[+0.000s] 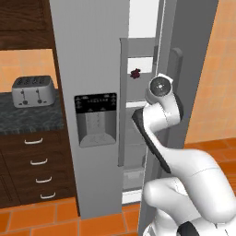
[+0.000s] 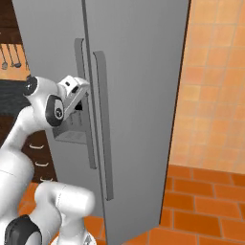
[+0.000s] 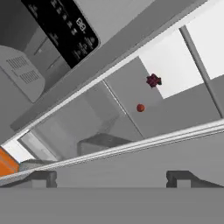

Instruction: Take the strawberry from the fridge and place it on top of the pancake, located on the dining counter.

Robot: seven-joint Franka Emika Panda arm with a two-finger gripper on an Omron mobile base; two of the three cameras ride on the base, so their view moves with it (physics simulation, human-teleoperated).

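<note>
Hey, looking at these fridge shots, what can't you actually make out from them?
- Fridge interior: in the left base view the arm and the door edges hide most shelves.
- Strawberry: too small to show how it rests on its shelf.
- Small red ball: hand view, too tiny to identify.
- Gripper: hand view, just the finger tips show, spread wide.
- Right base view: the closed-looking door hides the fridge's contents.

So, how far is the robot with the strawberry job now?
Done: one fridge door stands slightly open. In hand: the open gripper faces the gap, holding nothing. Left: the strawberry sits on a shelf inside; it must be picked and carried to the pancake.
</note>
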